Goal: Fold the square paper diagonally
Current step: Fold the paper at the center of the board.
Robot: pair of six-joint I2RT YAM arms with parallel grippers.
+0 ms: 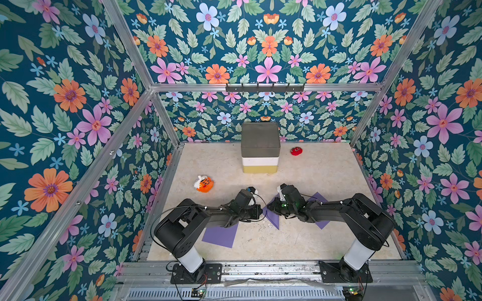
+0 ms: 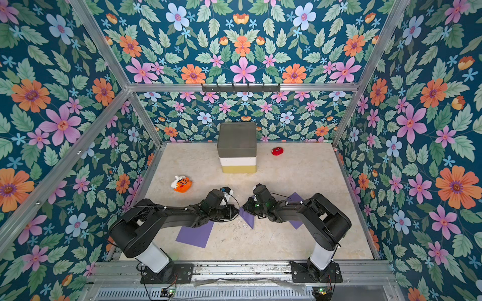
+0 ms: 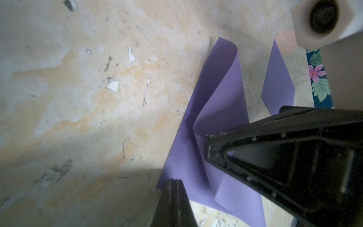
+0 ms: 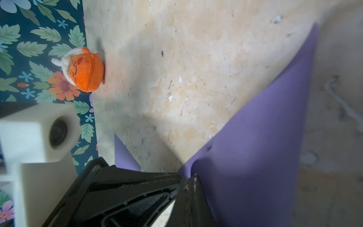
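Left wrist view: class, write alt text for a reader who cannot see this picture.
A purple paper lies on a worn beige table, one flap curled over itself where the right gripper pinches it. The shut left gripper meets the sheet's edge; a second purple sheet lies apart from it.

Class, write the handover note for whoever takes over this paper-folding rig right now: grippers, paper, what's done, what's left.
Left gripper: shut, tip at the edge of the middle purple sheet; pinching or pressing, unclear.
Right gripper: shut on that sheet's lifted flap.
Other purple sheets: one flat, partly under the left arm; one mostly hidden under the right arm.
Done: flap curled over, not creased flat.
Left: bring corner to corner, flatten the diagonal.
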